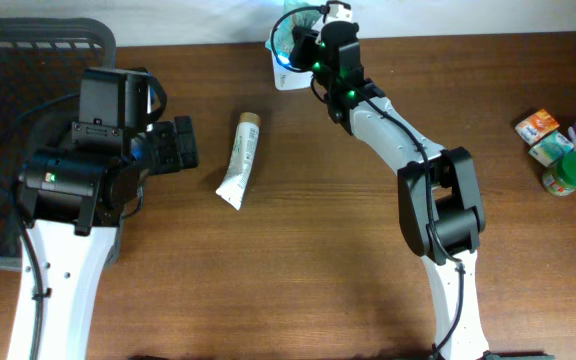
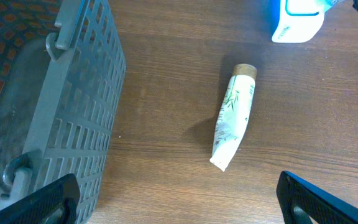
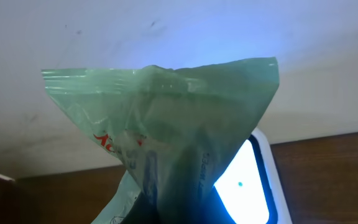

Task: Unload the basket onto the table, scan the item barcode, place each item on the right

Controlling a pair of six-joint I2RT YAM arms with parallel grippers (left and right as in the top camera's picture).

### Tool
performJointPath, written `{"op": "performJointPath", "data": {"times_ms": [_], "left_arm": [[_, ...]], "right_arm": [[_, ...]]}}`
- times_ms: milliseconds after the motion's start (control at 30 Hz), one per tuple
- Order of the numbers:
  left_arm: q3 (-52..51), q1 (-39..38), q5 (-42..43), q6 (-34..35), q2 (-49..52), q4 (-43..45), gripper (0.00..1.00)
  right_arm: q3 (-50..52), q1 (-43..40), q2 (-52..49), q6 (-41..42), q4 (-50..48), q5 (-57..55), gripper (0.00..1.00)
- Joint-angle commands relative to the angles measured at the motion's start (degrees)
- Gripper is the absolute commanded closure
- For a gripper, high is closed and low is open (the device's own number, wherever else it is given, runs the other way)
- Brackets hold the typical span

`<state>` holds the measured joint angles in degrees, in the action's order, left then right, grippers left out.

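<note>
My right gripper is at the back of the table, shut on a thin green plastic packet. It holds the packet right over the white barcode scanner. In the right wrist view the packet fills the middle and covers my fingertips. The scanner's window glows blue just right of it. My left gripper is open and empty beside the basket. Its dark fingers stand wide apart over bare wood, short of a white tube with a tan cap.
A grey mesh basket takes up the far left, and its wall is close to my left finger. The tube lies mid-table. Several small packages and a green-lidded jar sit at the right edge.
</note>
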<state>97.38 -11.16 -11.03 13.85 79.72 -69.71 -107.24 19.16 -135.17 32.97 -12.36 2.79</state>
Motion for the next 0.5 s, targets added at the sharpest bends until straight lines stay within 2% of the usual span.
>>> {"op": "performJointPath", "data": {"times_ms": [0,167,467], "left_arm": [[0.0,0.2,-0.8,-0.9,0.0,-0.1,0.01],[0.0,0.2,-0.8,-0.9,0.0,-0.1,0.01],[0.0,0.2,-0.8,-0.9,0.0,-0.1,0.01]], "right_arm": [[-0.8,-0.9,0.5,0.3,-0.7,-1.5,0.96],[-0.8,-4.3,4.2,0.3,4.6,0.6,0.96],[-0.8,-18.2,15.8,0.3,38.9,0.3,0.96]]}}
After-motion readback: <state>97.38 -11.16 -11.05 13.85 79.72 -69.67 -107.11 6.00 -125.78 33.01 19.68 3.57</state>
